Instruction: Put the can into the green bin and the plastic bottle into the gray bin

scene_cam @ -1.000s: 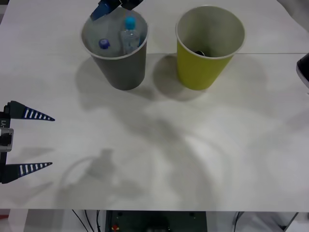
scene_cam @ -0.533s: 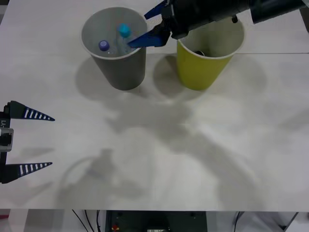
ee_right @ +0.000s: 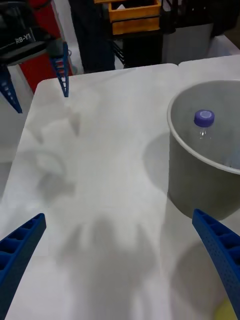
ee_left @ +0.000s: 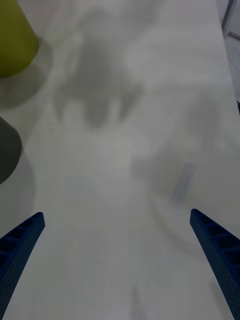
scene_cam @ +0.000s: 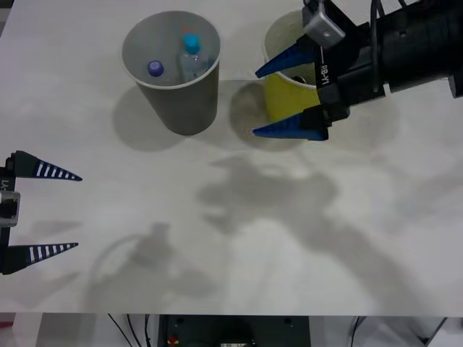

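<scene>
Plastic bottle (scene_cam: 192, 52) stood inside the gray bin (scene_cam: 181, 101) at the desk's (scene_cam: 231, 246) far left, while the right gripper (scene_cam: 289, 94), fingers spread and empty, hovered before the green bin (scene_cam: 278, 101), which a careless swing could topple.

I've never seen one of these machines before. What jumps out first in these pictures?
Two tall bins stand side by side at the far end of the white table: the gray bin holding the plastic bottle and a purple-capped bottle, and the green bin. The right gripper, blue fingers spread, hangs in front of the green bin, while the left gripper waits open at the table's near left edge.
</scene>
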`<state>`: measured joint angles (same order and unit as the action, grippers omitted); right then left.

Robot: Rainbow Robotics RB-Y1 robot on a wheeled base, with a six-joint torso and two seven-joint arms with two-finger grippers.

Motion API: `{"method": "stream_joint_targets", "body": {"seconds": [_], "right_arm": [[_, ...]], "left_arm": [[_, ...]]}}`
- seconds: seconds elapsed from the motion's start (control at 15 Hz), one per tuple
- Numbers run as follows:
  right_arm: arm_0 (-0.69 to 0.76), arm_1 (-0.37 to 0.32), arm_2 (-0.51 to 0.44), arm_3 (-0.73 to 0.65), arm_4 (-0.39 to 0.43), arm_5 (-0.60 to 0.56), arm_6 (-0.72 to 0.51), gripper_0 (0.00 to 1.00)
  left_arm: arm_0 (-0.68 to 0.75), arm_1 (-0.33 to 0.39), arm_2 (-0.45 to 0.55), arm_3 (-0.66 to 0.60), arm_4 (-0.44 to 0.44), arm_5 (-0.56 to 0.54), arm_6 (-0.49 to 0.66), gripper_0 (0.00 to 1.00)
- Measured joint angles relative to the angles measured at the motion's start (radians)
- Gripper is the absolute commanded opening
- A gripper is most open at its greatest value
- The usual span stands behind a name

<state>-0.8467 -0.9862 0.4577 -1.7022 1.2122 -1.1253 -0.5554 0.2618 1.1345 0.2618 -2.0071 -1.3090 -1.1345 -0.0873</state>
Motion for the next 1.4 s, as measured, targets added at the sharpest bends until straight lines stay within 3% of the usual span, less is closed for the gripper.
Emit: {"method": "stream_joint_targets", "body": {"seconds": [0.73, 1.07, 1.4], "right_arm": [[0.438, -0.022, -0.344, 0.000, -0.022, -0.264, 0.467, 1.00], [0.678, -0.032, -0.532, -0.142, 0.056, -0.292, 0.468, 1.00], [0.934, -0.030, -0.696, -0.286, 0.060, -0.288, 0.461, 1.00]], "left_arm": [[0.000, 0.000, 0.000, 0.000, 0.000, 0.000, 0.000, 1.00], [0.000, 0.000, 0.000, 0.000, 0.000, 0.000, 0.000, 1.00], [0.000, 0.000, 0.000, 0.000, 0.000, 0.000, 0.000, 1.00]]}}
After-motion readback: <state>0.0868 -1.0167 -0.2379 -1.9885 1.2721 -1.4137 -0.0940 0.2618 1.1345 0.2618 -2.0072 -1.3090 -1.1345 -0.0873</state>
